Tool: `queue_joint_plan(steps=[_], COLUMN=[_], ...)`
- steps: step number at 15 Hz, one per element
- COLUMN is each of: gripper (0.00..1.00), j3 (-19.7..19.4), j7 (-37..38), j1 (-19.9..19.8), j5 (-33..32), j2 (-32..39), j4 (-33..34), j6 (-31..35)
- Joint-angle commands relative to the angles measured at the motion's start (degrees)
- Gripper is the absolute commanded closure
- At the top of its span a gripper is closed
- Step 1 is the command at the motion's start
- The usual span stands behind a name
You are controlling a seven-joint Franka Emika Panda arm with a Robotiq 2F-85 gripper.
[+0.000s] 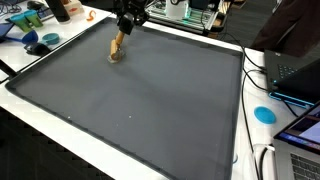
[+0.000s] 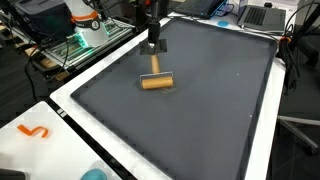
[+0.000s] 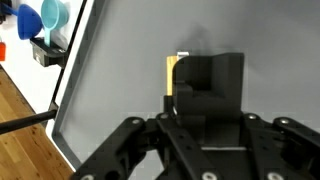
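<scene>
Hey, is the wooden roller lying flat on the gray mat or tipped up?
Tipped up. In both exterior views the head of the wooden roller rests on the gray mat while its handle slants up into the hand.

The tool (image 1: pixel 125 28) grips what looks like a wooden roller (image 1: pixel 117 51) on the grey mat (image 1: pixel 160 105).

Light-brown wooden roller (image 2: pixel 156 82): appeared to be bare wood, matt, with no varnish shine; the grain was too small to resolve. Black Robotiq gripper (image 2: pixel 153 45): its housing looked like matt black plastic, with a dull sheen along the edges in the wrist view. Large dark-grey mat (image 2: pixel 200 110): uniformly matt and even; rubber or cloth could not be told. White tabletop (image 2: pixel 60 150): smooth, faintly glossy. Blue cups (image 3: pixel 48 18): glossy plastic. Brown floor (image 3: pixel 15 95): wood-look, satin.
</scene>
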Motion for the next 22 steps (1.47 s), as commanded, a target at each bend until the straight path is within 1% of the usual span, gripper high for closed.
queue_joint_plan(steps=[1, 5, 7, 8, 11, 13, 15, 18, 19, 22], gripper=[0.76, 0.76, 0.76, 0.76, 0.76, 0.76, 0.76, 0.76, 0.76, 0.76], j3=[-0.4, -0.1, 0.1, 0.0, 0.4, 0.7, 1.1, 1.5, 1.6, 1.9], j7=[4.1, 8.7, 8.5, 5.7, -1.7, -6.5, -12.1, -20.4, -22.6, -25.0], j1=[-0.3, -0.1, 0.1, 0.1, 0.5, 0.8, 1.2, 1.8, 1.9, 2.3], j5=[-1.9, -3.2, -1.5, 0.7, 4.9, 8.2, 12.0, 17.1, 18.0, 17.9], j2=[0.2, 0.0, 0.2, 0.6, -0.1, -1.1, -2.3, -2.5, -2.4, -3.4], j4=[-3.9, -4.7, -4.7, -4.9, -3.7, -2.2, -0.5, 2.5, 3.4, 5.4], j6=[-6.4, -10.7, -15.0, -16.9, -18.1, -21.3, -26.3, -36.3, -38.9, -41.0])
